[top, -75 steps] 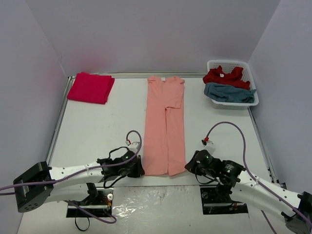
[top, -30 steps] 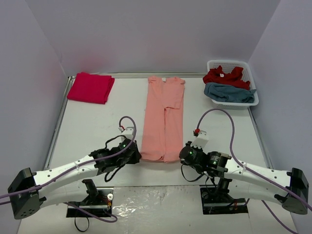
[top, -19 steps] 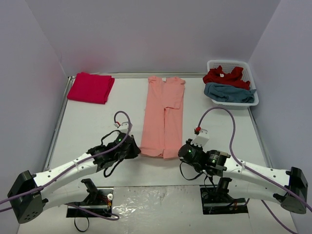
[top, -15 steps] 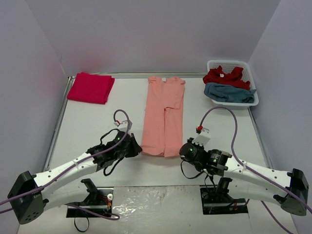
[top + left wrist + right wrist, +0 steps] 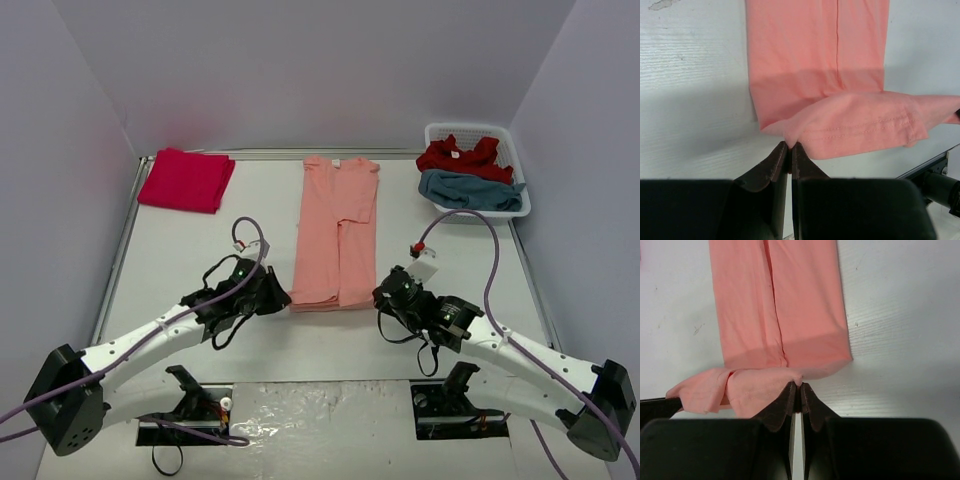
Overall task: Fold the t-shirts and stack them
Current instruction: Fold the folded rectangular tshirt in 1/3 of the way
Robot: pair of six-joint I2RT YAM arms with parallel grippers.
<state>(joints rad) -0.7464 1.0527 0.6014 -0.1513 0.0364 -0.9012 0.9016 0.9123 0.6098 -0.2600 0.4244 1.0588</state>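
Salmon-orange t-shirt [image 5: 338, 225] lies mid-table, folded into a long narrow strip. Its long axis runs straight from the near side to the far side, collar end pointing away toward the back wall. The near end is turned up and over: both wrist views show the hem raised off the white table [image 5: 180, 260] and curling back above the flat strip, with the stitching line showing in the left wrist view.

Left gripper [image 5: 790, 150] is clamped tight on the hem's left corner, cloth bunched right at the fingertips and no gap between the jaws. Right gripper [image 5: 800, 389] does the same on the right corner, jaws pressed together with a pinch of salmon fabric caught in them.

From above, the two grippers sit at either side of the strip's near end, and the fingertips are hard to pick out under the dark wrist bodies. The collar end is cut off at the top of both wrist views, and in the left wrist view the far corner of the hem runs off the right edge.

Far left corner: a crimson t-shirt [image 5: 186, 180], folded flat into a square. Far right: the white basket [image 5: 470, 127] holds a crumpled red t-shirt [image 5: 458, 157] beside a teal-blue t-shirt [image 5: 470, 190], both partly hidden by the basket wall.
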